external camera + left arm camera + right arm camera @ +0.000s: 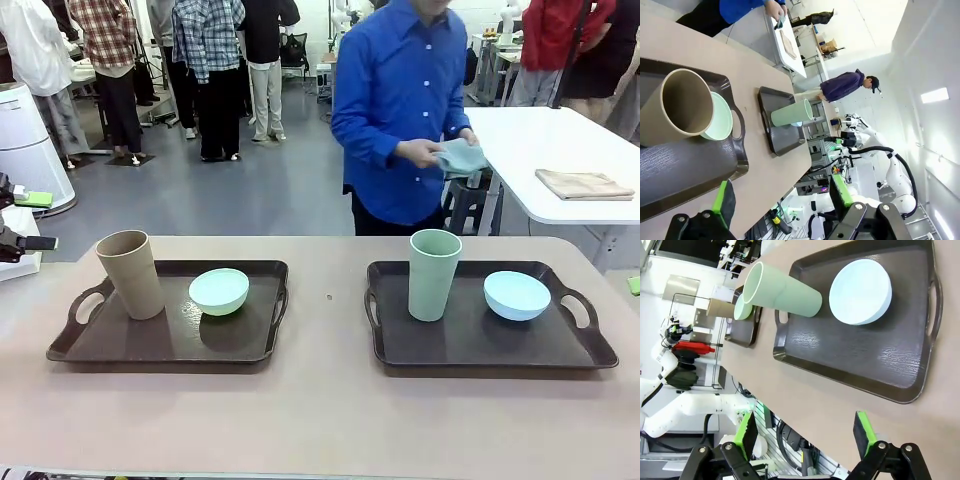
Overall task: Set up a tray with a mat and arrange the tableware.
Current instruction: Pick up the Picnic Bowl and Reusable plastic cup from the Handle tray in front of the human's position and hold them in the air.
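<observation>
Both jaws are standing wide and gripping nothing. Ahead of the left gripper [780, 197], the tan cup [675, 112] is standing upright on the left tray [685, 170], long axis vertical, mouth opening upward, with the mint bowl [720, 120] just beside it. Ahead of the right gripper [805, 432], the sage cup [785, 292] is standing upright, mouth up, on the right tray [880, 365], near the pale blue bowl [860, 290].

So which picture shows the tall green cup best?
The front view: the sage green cup stands whole and upright on its tray, right in front of the camera. The right wrist view shows it big too, but turned sideways. The left wrist view shows it small and far off, past the tan cup.
</observation>
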Motion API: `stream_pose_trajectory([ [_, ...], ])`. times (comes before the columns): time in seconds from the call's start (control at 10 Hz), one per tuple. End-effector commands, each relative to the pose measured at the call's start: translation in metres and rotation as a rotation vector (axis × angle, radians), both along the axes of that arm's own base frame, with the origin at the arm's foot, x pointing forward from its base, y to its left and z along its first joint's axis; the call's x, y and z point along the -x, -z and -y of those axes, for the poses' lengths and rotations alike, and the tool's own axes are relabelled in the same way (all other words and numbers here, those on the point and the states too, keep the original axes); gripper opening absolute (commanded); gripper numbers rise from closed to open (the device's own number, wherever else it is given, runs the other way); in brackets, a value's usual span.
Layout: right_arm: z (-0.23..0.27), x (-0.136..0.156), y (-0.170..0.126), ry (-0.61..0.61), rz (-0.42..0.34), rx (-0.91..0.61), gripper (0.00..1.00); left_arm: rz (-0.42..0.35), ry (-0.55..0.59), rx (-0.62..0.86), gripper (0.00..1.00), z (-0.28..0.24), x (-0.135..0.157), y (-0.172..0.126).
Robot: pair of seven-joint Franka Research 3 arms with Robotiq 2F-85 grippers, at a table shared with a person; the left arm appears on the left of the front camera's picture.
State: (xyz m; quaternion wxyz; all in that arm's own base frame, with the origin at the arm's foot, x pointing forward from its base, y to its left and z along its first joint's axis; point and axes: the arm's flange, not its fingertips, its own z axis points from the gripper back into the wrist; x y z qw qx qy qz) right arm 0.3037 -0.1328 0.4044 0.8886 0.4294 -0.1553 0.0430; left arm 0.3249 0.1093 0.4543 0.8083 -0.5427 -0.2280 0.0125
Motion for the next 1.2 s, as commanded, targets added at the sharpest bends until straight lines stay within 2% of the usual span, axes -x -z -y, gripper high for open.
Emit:
stream_pose_trajectory([
  [0.0, -0.0001, -0.0024, 0.0024, -0.009, 0.017, -0.02, 1.0, 0.029, 0.002, 0.017, 1.0, -0.0013, -0.0009, 0.0006],
  [1.1, -0.0001, -0.0024, 0.0024, -0.009, 0.017, -0.02, 1.0, 0.029, 0.002, 0.017, 1.0, -0.0013, -0.0009, 0.0006],
])
